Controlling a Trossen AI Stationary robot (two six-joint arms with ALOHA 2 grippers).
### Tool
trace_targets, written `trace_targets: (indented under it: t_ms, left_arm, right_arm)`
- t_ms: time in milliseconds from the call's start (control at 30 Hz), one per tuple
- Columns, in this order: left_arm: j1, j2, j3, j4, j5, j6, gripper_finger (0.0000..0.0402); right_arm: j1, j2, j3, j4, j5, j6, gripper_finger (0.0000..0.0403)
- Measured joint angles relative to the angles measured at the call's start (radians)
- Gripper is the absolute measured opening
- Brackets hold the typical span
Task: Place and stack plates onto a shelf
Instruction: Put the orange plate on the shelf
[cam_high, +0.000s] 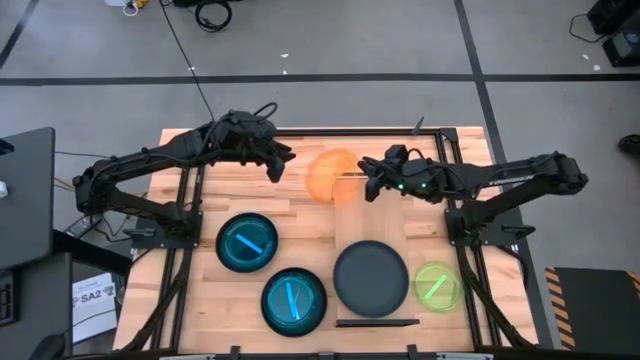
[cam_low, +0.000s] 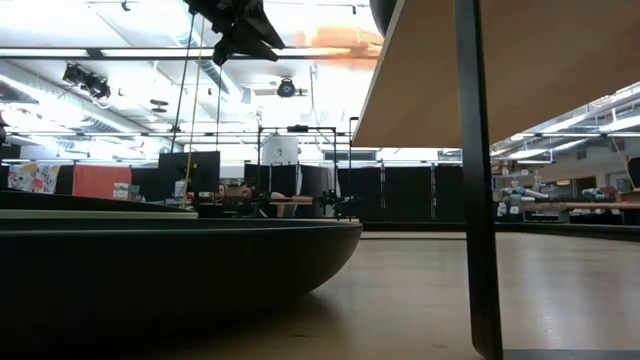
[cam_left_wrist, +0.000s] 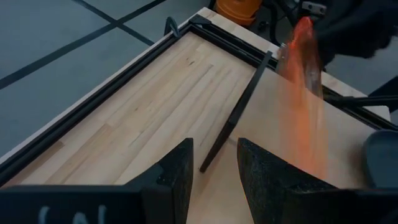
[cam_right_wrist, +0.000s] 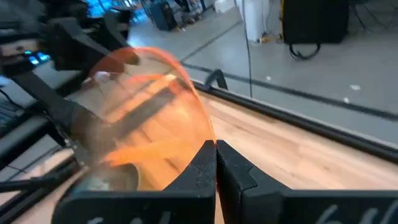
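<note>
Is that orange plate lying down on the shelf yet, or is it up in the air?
In the air. The right gripper pinches the orange plate by its rim, tilted above the shelf.

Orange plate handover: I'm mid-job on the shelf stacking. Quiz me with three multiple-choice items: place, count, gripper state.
1. Where is the orange plate?
A. at the table's far side, at the right gripper
B. on the black plate
C. beside the lime-green plate

2. How many teal-blue plates lie on the table?
A. one
B. two
C. three

3. The left gripper is:
A. shut on the orange plate
B. open, holding nothing
C. shut on a black plate

Answers: 1 A, high view shows it there. 2 B, two at left front. 3 B, its wrist view shows spread, bare fingers.
</note>
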Motion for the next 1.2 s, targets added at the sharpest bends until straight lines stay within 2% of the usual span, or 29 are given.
trace_targets:
  t_ms: [267, 400, 567, 833, 1200]
  left_arm:
    - [0.001, 0.0, 0.0, -0.001, 0.0, 0.0, 0.0131]
    - [0.0, 0.0, 0.0, -0.002, 0.001, -0.001, 0.0131]
    - [0.0, 0.0, 0.0, -0.002, 0.001, -0.002, 0.0131]
    - [0.001, 0.0, 0.0, -0.002, 0.001, -0.002, 0.0131]
    - [0.0, 0.0, 0.0, -0.002, 0.002, -0.003, 0.0131]
  right_arm:
    - [0.002, -0.093, 0.0, -0.225, -0.069, 0.136, 0.0005]
    - [0.002, -0.112, 0.0, -0.326, -0.147, 0.198, 0.0005]
    - [0.002, -0.115, 0.0, -0.442, -0.193, 0.261, 0.0005]
    - [0.002, -0.115, 0.0, -0.538, -0.268, 0.295, 0.0005]
    - [0.002, -0.115, 0.0, -0.618, -0.264, 0.296, 0.0005]
